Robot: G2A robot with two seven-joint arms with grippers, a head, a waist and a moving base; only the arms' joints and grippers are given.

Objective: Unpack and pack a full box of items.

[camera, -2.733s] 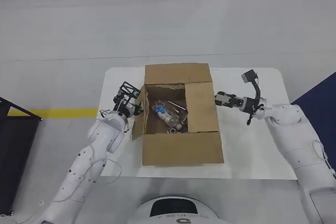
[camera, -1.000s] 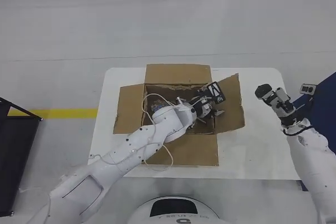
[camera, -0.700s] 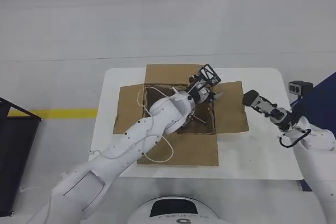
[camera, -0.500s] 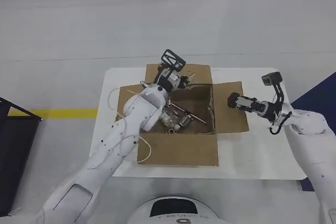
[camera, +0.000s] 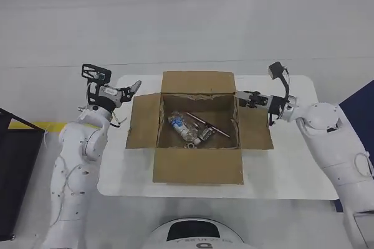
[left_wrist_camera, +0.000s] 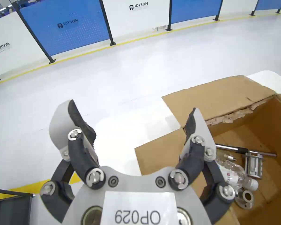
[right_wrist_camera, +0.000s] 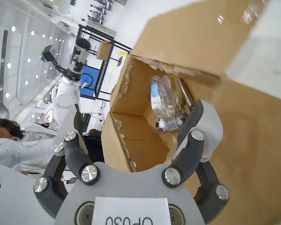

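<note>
inside the cardboard box point(camera: 197, 167), all four flaps folded out, the load lies on the floor: a clear plastic bottle point(camera: 182, 126), a metal rod point(camera: 207, 124) just beside it, a flanged metal fitting point(camera: 205, 133) near the rod's middle, and a small flange ring point(camera: 191, 146) toward the front wall. bottle and rod both lie flat, long axes diagonal from the far-left corner toward the near-right.

right gripper point(camera: 242, 98) hovers at the box's right rim over the right flap point(camera: 254, 127), jaws spread and empty, pointing in at the contents — the nearer arm by my read. left gripper point(camera: 128, 92) is out past the left flap point(camera: 142, 121), over the table's point(camera: 287, 174) far-left corner, jaws also spread and empty, well apart from the items.

judgement: unpacking not yet begun — the next grasp should close across the short axis of bottle or rod, so the wrist needs to sit square to that diagonal.
</note>
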